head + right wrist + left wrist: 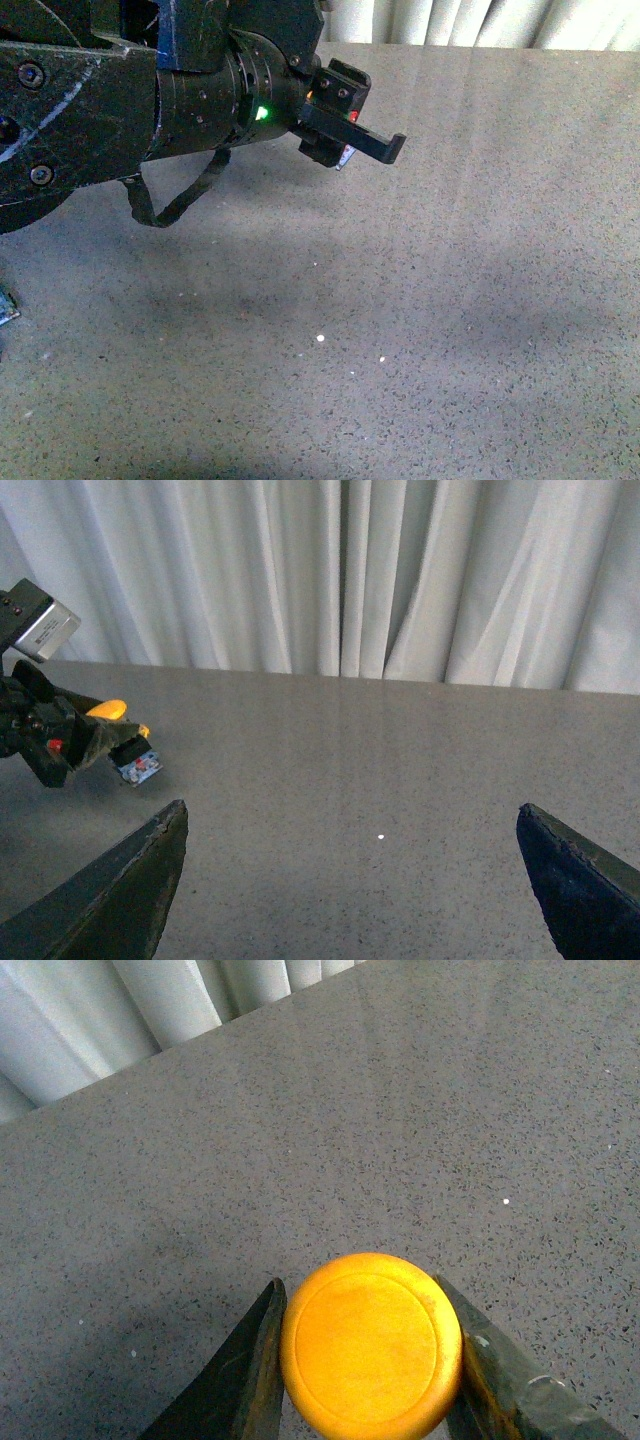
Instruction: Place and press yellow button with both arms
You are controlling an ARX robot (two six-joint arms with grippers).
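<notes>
I see my left gripper (pixel 360 1295) clamped on the yellow button (pixel 371 1345), its two black fingers pressed against opposite sides of the round cap. It holds the button over the far left part of the grey speckled table (pixel 450 300). My right gripper (pixel 350 815) hangs with its fingers spread wide and nothing between them, facing the white curtain (pixel 340 580) beyond the table's far edge.

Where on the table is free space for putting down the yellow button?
The grey speckled table is bare across its middle and right, up to the white curtain. Only the left is crowded: the black left gripper holding the round yellow button, and a small blue scrap.
</notes>
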